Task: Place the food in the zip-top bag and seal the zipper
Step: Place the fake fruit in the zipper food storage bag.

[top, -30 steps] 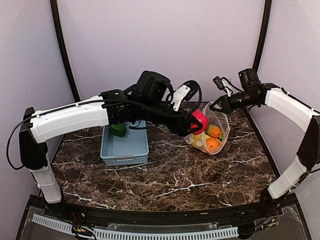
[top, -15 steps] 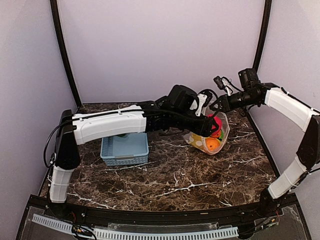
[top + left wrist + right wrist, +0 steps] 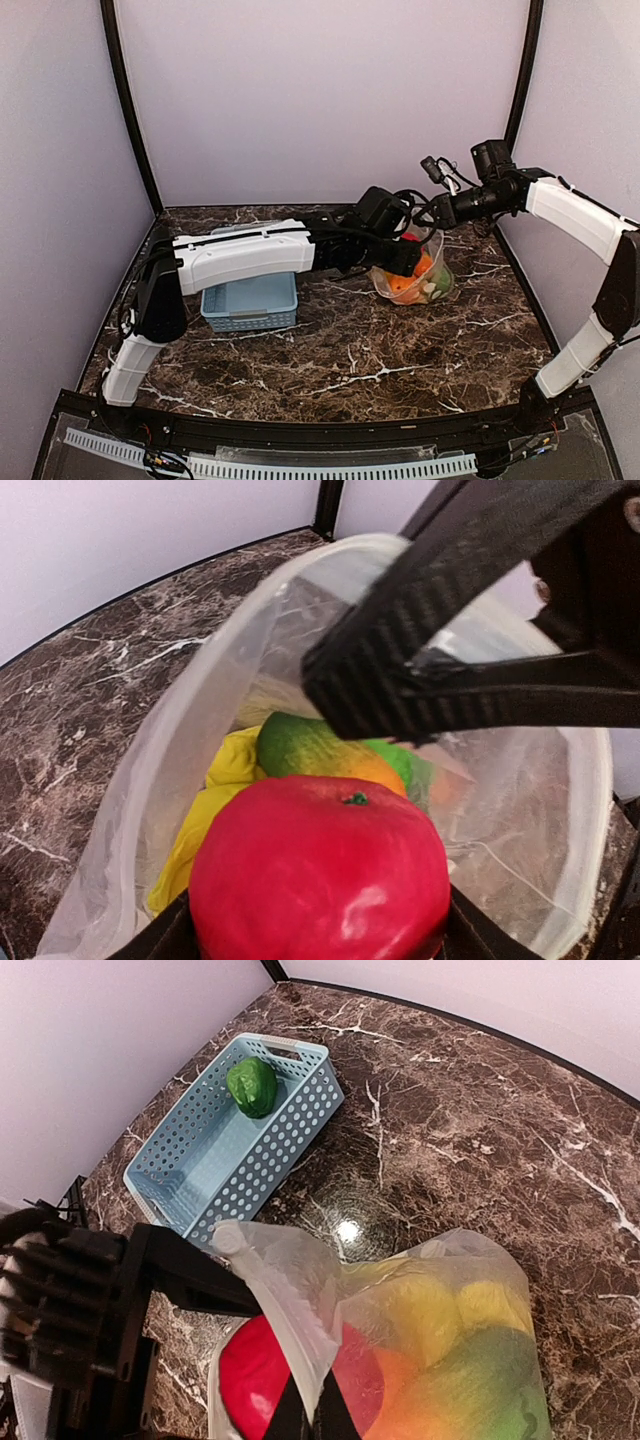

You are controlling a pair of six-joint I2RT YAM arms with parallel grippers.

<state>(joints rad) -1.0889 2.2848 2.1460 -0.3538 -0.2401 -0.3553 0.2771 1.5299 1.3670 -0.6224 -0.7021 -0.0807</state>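
Currently the red apple (image 3: 320, 870) sits in the mouth of the zip-top bag (image 3: 140, 790), clamped between the two fingers of the left gripper (image 3: 320, 935), one finger on each side of it. Below it, inside the bag, lie a yellow piece (image 3: 225, 780) and a green-and-orange piece (image 3: 320, 755). Whether the apple touches them I cannot tell, since it covers the gap in the left wrist view.

The bag's mouth gapes wide. Its far rim is pinched flat between the closed fingers of the right gripper (image 3: 345, 695), which holds that edge up. In the right wrist view the same pinch shows at the bottom, where a fold of clear plastic runs down into the fingertips. The apple shows red behind the film, with yellow and green food beside it.

The bag stands near the back right corner of the marble counter (image 3: 330, 365), its base on the stone. The left arm reaches across to it from the left edge, and the right arm comes in from the right edge.

The light-blue basket (image 3: 215, 1165) rests in the back left part of the counter, well apart from the bag. It holds a green pepper (image 3: 252, 1085) at the end nearest the back edge
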